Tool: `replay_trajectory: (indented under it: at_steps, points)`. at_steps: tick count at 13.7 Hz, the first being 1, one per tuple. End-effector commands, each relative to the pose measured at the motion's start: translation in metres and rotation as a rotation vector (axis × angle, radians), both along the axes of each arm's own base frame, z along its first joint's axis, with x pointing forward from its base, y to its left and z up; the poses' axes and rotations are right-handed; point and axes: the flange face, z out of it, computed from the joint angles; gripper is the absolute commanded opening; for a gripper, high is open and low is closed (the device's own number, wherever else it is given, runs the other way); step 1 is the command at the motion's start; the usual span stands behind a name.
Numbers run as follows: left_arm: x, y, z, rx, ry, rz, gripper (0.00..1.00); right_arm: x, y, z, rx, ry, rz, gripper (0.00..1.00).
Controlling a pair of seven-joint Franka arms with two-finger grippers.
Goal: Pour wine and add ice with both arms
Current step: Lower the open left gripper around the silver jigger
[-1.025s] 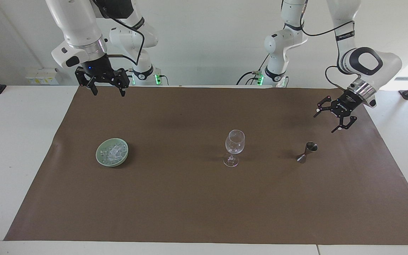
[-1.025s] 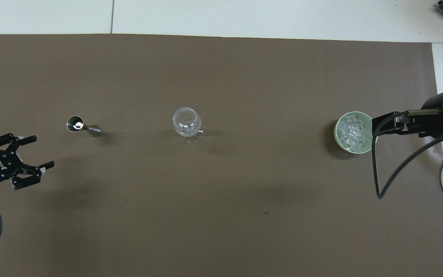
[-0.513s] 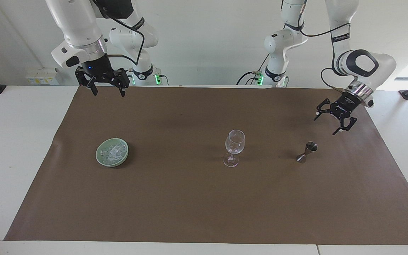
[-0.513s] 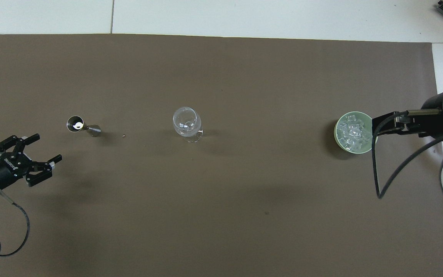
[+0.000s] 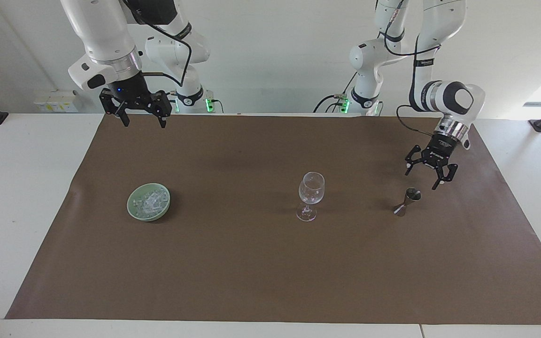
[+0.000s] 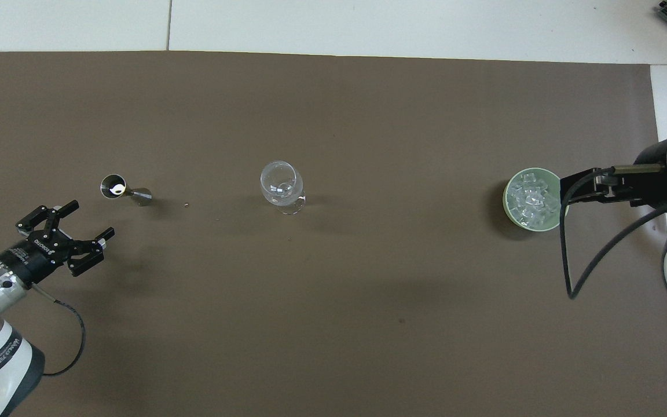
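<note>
A brown mat [image 5: 270, 263] covers most of the table [image 5: 12, 188], and three things stand on it in a row: a green bowl [image 5: 132, 211] of ice [image 5: 150, 201] toward the right arm's end, a wine glass [image 5: 311, 195] in the middle, and a small metal jigger [image 5: 406, 201] toward the left arm's end. The right arm waits; its gripper [image 5: 141, 123] hangs open and empty high over the bowl's edge. The left gripper [image 5: 421, 177] is open and empty too, tilted downward in the air just beside the jigger, on the side nearer the robots and the left arm's end of the table. The jigger stands upright, its long axis vertical, open cup on top, so the left arm is plainly the closer one to it. My reading is that the coming move is a short drop to bring the open fingers around the jigger's narrow waist.
</note>
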Motion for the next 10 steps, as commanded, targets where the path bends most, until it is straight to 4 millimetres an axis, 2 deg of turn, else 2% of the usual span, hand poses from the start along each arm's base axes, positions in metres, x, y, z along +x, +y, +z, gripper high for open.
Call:
replay_trajectory:
  at_steps: [1,2,4,7,8,10]
  points:
    - [-0.002,-0.009,-0.014,0.019,-0.025,0.020,1.00,-0.004,-0.001,0.001,0.000,0.007,0.020,1.00]
    - [-0.003,-0.009,-0.019,0.028,-0.038,0.022,1.00,-0.004,-0.001,0.001,0.000,0.007,0.020,1.00]
    - [0.000,-0.025,-0.029,0.013,-0.037,0.023,1.00,-0.004,-0.001,0.001,0.000,0.007,0.020,1.00]
    - [0.005,-0.028,-0.034,0.019,-0.058,0.043,1.00,-0.004,-0.001,0.001,0.000,0.007,0.021,1.00]
    - [0.008,-0.035,-0.037,0.013,-0.057,0.037,1.00,-0.004,-0.001,0.001,0.000,0.007,0.020,1.00]
    - [0.018,-0.036,-0.040,0.018,-0.071,0.036,1.00,-0.004,-0.001,0.001,0.000,0.007,0.021,1.00]
